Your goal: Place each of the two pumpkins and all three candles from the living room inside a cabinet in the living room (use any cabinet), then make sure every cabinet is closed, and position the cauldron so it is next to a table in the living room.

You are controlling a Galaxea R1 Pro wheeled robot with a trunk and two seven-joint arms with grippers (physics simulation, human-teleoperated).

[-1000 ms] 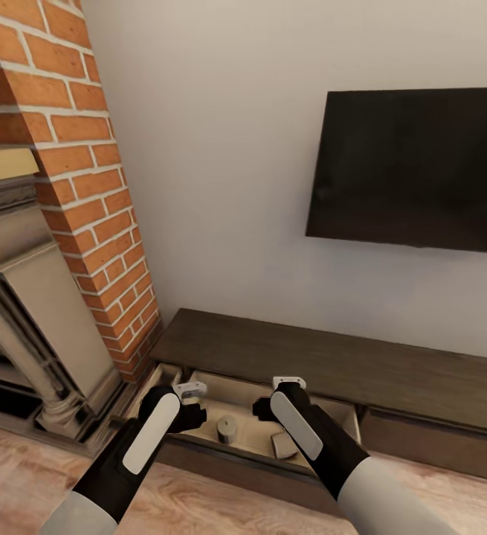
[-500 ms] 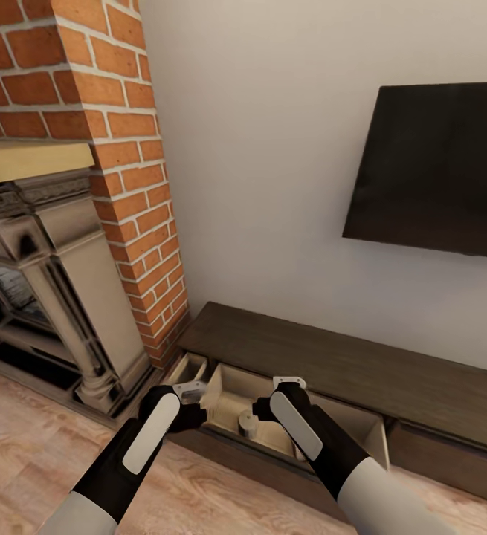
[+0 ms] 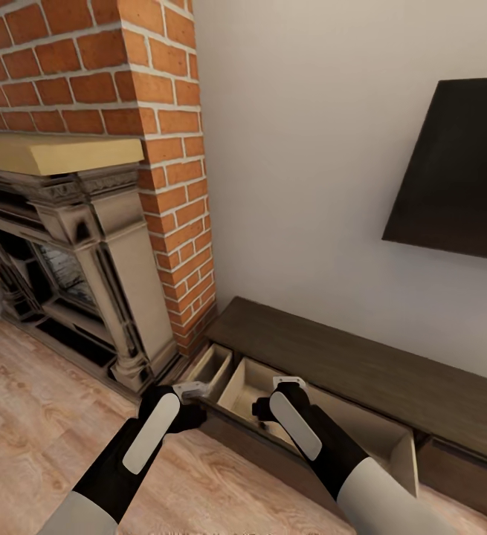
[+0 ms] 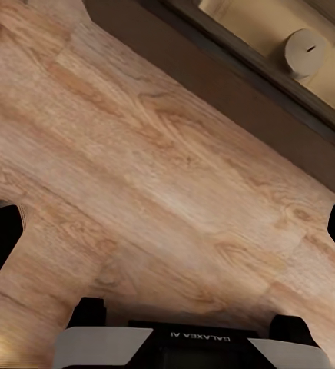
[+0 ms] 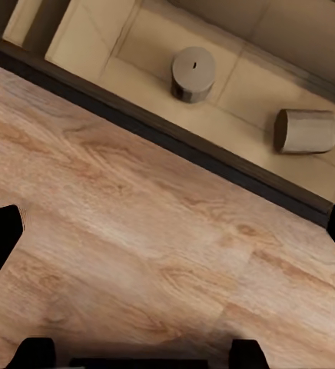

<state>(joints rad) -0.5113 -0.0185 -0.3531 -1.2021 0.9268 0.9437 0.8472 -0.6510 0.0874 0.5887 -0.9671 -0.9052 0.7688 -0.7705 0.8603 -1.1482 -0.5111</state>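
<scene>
The long, low dark-brown cabinet [image 3: 362, 364] runs along the wall under the TV, with a wide drawer [image 3: 325, 416] pulled open to show its pale tan inside. In that drawer one beige candle [image 5: 193, 73] stands upright and another candle [image 5: 306, 131] lies on its side. The left wrist view shows a candle [image 4: 306, 52] in the drawer. My left gripper [image 3: 193, 388] and right gripper [image 3: 288, 383] hang open and empty over the plank floor in front of the drawer. The pumpkins, the cauldron and the table are out of view.
A brick-and-stone fireplace [image 3: 87, 245] stands left of the cabinet. A narrow compartment [image 3: 213, 364] is also open at the cabinet's left end. A black TV [image 3: 459, 178] hangs on the wall. Light wood floor [image 3: 35, 416] stretches to the left.
The whole picture has shifted right, so the camera has turned left: more fireplace shows, less TV. Both arms keep the same pose.
</scene>
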